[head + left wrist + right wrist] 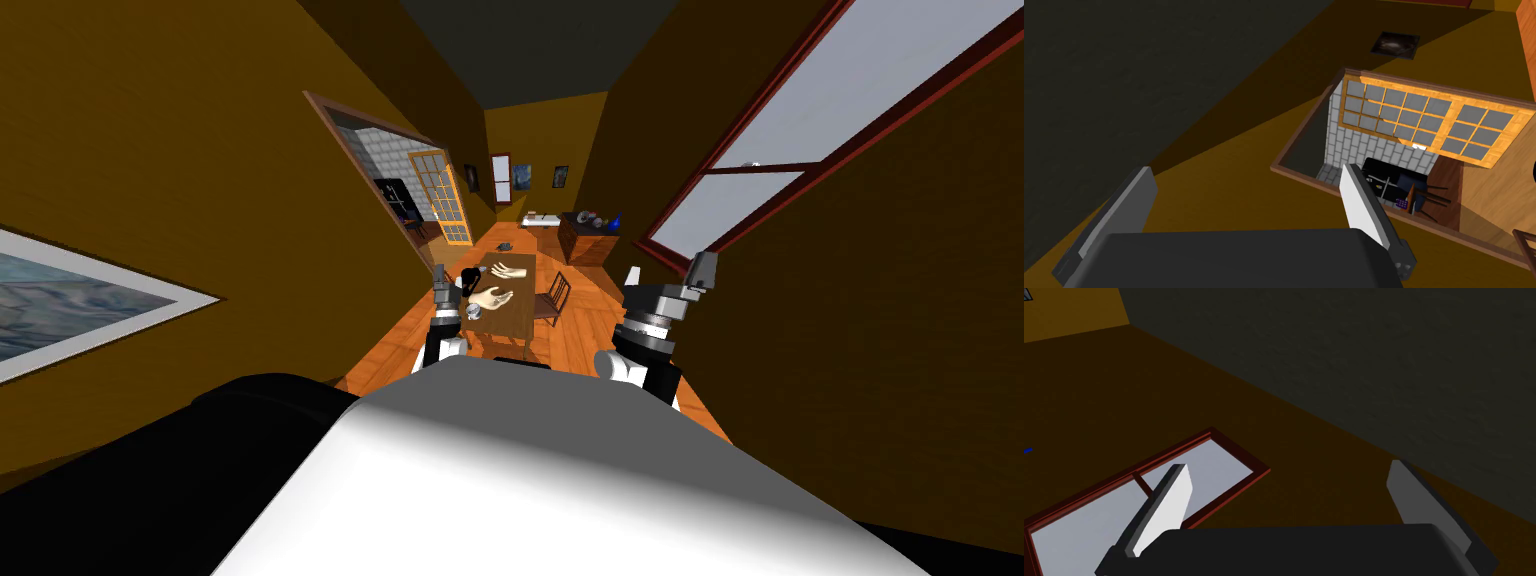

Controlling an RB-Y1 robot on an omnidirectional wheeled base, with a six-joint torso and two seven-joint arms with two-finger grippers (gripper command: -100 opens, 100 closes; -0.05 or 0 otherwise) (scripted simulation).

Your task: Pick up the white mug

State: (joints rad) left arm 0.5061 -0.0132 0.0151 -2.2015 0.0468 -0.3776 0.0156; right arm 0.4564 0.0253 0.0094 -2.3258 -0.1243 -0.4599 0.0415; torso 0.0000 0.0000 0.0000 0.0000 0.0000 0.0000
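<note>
L gripper (1249, 200): blades wide apart, about a third of the frame width, gripping and touching no object. In head view it is raised, blades pointing up, at the near-left corner of the table (515, 318).

R gripper (1294, 498): blades likewise wide apart, clamped on nothing. In head view it is raised on the right, well apart from the table, close to the right-hand wall (900, 250).

Mug (477, 311): small, pale grey-white, standing on the table at its near-left corner. It is just beside the nearer of two pale hand models (494, 298). L gripper looks near it in head view, but the two are not in contact; depth between them cannot be judged. Handle direction is too small to tell.

Table: brown wood, long axis running away from me. The 2nd hand model lies farther along the top. A dark item (468, 277) sits at the left edge; its type is unclear.

Room:
- Chair (553, 297) at the table's right side.
- Orange-brown plank floor (590, 335).
- Ochre walls.
- Doorway (395, 195) on the left, w/ a paned door (452, 205) swung open.
- Sideboard (588, 242) at the far right, small items on top.
- Red-framed window (760, 180) on the right wall.
- Painting (80, 300) on the left wall, close by.
</note>
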